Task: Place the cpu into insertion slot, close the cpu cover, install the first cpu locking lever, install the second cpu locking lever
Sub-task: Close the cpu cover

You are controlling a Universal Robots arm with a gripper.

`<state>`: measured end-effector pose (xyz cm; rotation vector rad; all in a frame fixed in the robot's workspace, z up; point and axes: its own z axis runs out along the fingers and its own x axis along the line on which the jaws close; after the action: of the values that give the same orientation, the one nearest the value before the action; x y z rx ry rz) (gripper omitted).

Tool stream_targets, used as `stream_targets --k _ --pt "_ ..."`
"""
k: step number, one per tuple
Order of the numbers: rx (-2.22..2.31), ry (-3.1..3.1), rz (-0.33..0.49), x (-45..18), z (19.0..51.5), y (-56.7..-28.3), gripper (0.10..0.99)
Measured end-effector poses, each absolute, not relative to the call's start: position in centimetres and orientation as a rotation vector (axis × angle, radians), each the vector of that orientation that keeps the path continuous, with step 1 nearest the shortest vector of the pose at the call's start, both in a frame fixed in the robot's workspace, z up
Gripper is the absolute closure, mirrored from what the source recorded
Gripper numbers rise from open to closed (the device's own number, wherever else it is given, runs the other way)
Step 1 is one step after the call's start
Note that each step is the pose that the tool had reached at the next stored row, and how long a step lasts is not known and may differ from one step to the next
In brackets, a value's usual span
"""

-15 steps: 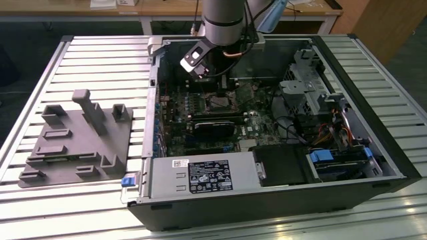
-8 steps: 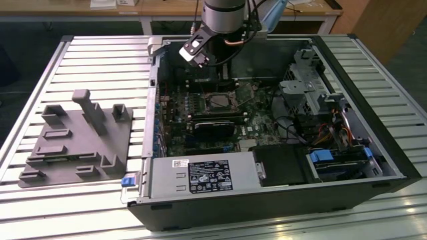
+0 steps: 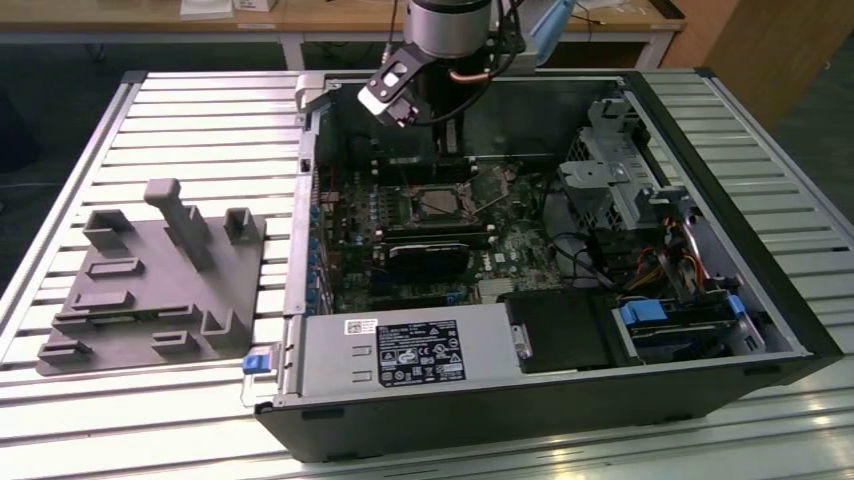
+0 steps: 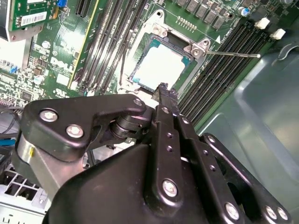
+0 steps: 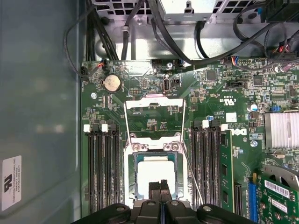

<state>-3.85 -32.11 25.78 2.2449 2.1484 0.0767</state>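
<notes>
The cpu [image 5: 156, 175] lies flat in the insertion slot [image 5: 134, 179], its pale face up, and it shows again in the second wrist view [image 4: 161, 65]. The cpu cover [image 5: 154, 101] is swung open and stands up from the hinge beyond the socket, with the board visible through its cut-out. A thin wire locking lever [image 5: 192, 175] slants free beside the socket, and its straight end [image 4: 233, 54] sticks out over the memory slots. My gripper [image 5: 160, 187] is shut with nothing between its fingers, and the tips hover over the chip's near edge [image 4: 163, 89]. In the exterior view the gripper [image 3: 451, 150] hangs above the socket [image 3: 441, 205].
The open computer case [image 3: 787, 330] rests on a slatted metal table [image 3: 200, 130]. Long memory slots [image 5: 100, 172] flank the socket on both sides. Black cables [image 5: 201, 42] run beyond the board, and a green card [image 5: 280, 196] sits to one side. A grey fixture block [image 3: 147, 290] lies at the exterior view's left.
</notes>
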Motion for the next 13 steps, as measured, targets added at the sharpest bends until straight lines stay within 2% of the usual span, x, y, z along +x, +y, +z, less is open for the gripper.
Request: stream_targets --k 13 --pt "2.245 2.149 0.076 -3.67 25.90 -32.11 0.980"
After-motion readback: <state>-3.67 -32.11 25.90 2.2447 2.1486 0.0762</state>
